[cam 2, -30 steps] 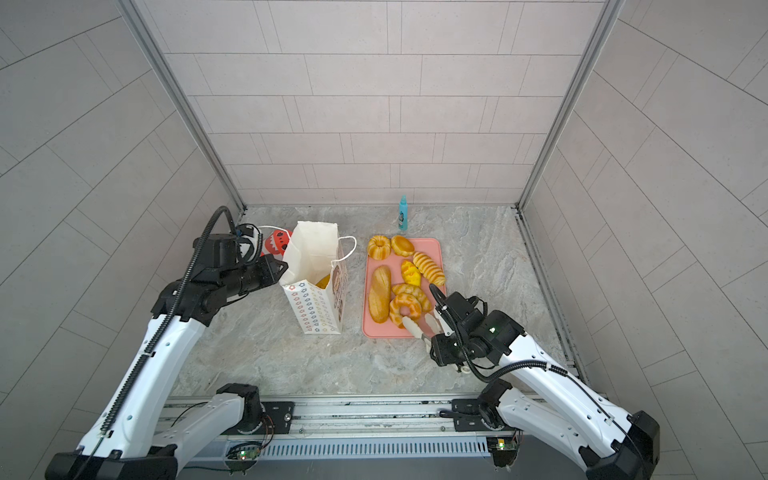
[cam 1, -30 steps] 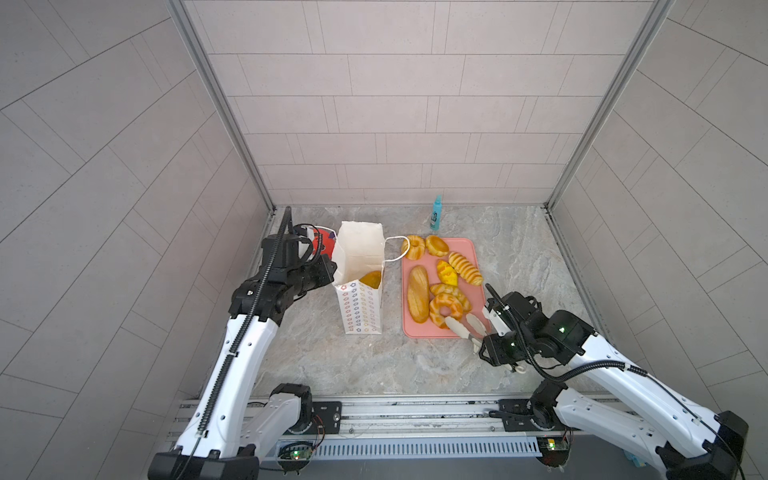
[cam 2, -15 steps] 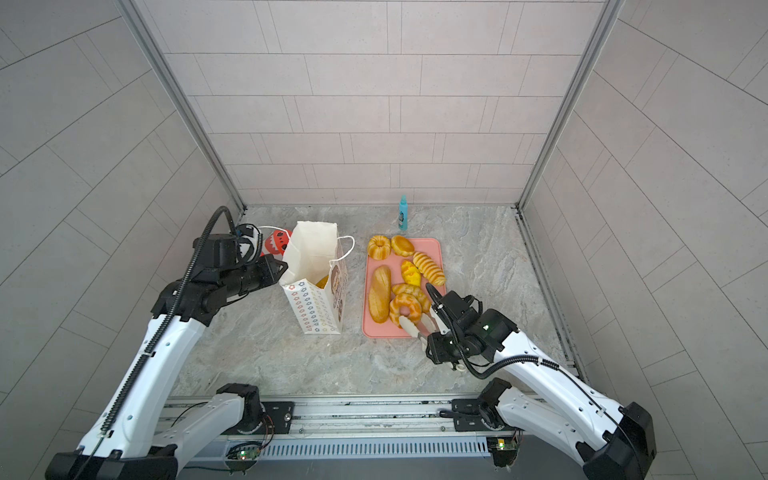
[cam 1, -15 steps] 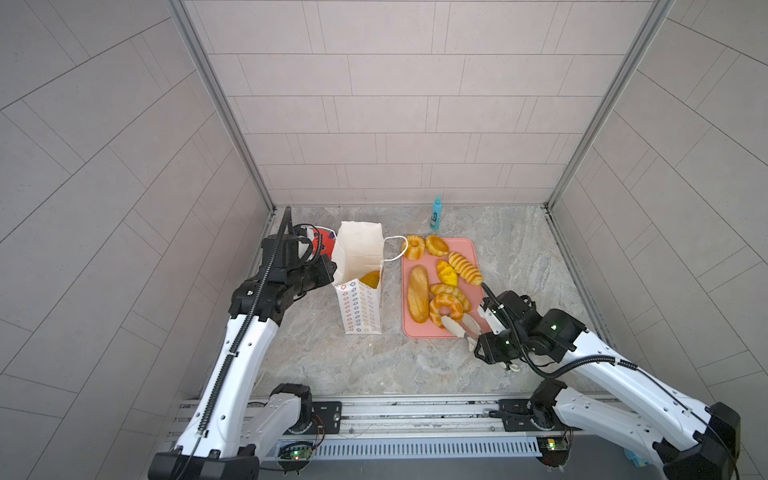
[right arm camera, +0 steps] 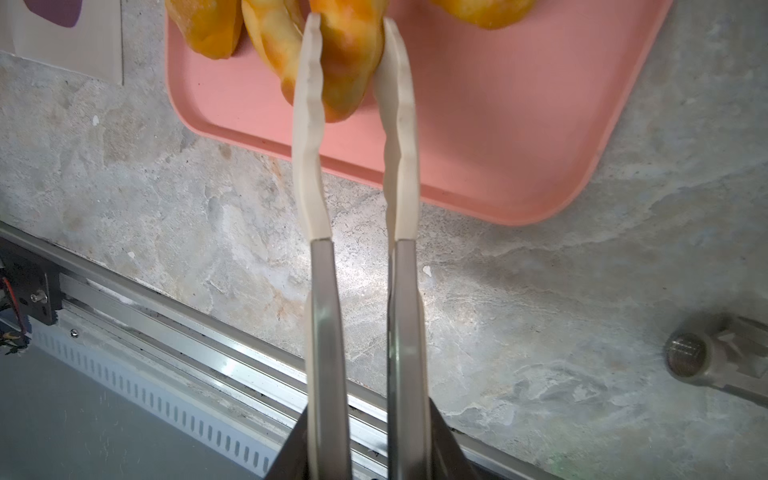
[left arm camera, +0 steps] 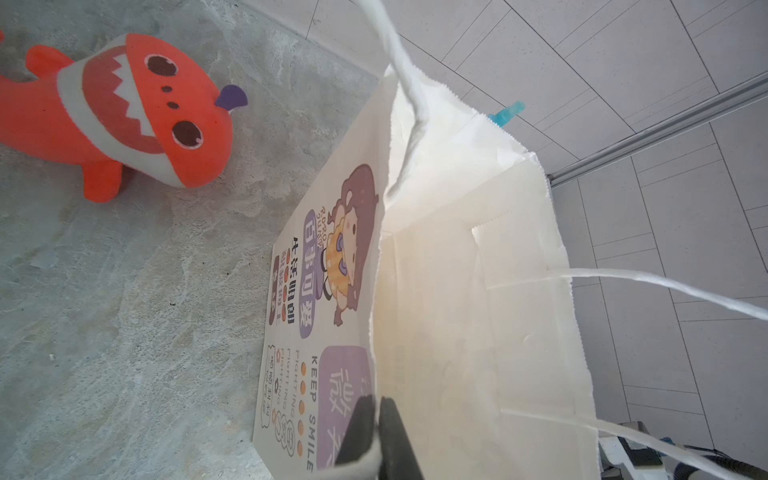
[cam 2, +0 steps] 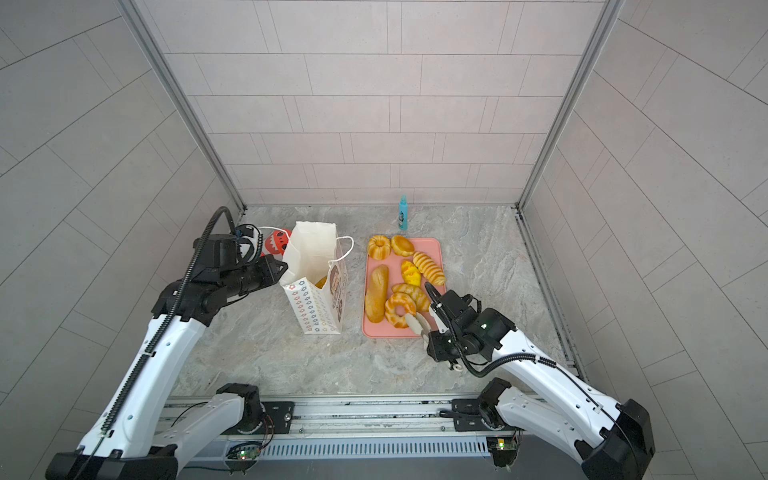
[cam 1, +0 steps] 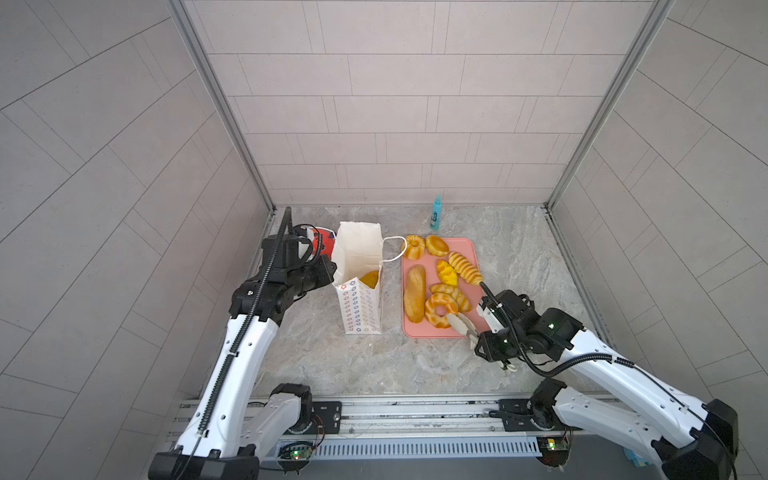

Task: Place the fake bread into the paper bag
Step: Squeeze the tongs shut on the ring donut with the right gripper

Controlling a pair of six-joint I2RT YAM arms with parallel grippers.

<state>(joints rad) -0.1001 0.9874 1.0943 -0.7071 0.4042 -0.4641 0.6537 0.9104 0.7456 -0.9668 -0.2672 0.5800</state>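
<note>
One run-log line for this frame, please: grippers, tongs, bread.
left gripper: shut on bag rim | right gripper: shut on tongs | tongs: tips clamp ring bread over tray | bag: upright, one bun inside

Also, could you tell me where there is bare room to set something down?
Bare marble: the front strip between the paper bag and the rail, left of the tongs in the right gripper. Also free: right of the pink tray to the wall. Crowded: the tray, full of fake bread, and beside the bag, around the shark toy and left gripper.

orange shark toy (left arm camera: 124, 112) lying back left; blue bottle (cam 1: 436, 212) upright behind pink tray (cam 1: 461, 246).
</note>
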